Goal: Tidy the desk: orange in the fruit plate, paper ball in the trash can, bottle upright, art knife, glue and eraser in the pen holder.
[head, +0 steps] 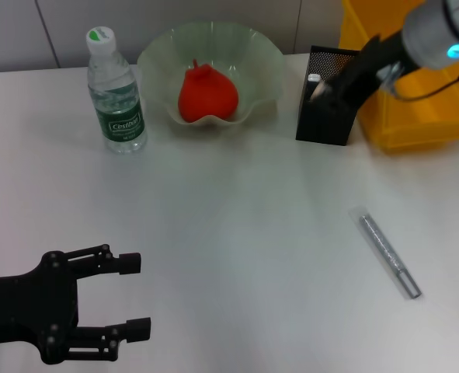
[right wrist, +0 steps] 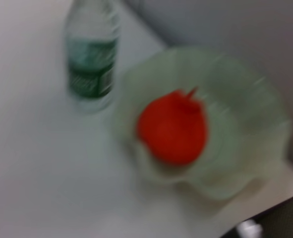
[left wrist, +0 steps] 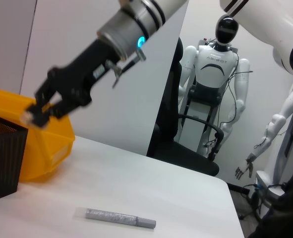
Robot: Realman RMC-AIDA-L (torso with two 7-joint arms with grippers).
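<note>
My right gripper [head: 321, 89] hangs over the open top of the black mesh pen holder [head: 327, 109], shut on a small beige block, the eraser [left wrist: 26, 117]. The left wrist view shows this gripper [left wrist: 33, 113] just above the holder [left wrist: 2, 153]. A white-topped thing [head: 314, 78] stands inside the holder. A grey art knife [head: 388, 254] lies flat on the desk [head: 237, 217] at the right, also in the left wrist view [left wrist: 120, 218]. The orange [head: 207, 93] sits in the green fruit plate [head: 260, 54]. The bottle [head: 115, 97] stands upright. My left gripper [head: 132, 297] is open and empty at the near left. The paper ball is out of view.
The yellow trash can [head: 423, 116] stands just right of the pen holder, under my right arm. The right wrist view shows the bottle [right wrist: 91, 59], the fruit plate [right wrist: 250, 124] and the orange [right wrist: 172, 128]. Beyond the desk's right edge stand a chair [left wrist: 186, 148] and other robots [left wrist: 215, 74].
</note>
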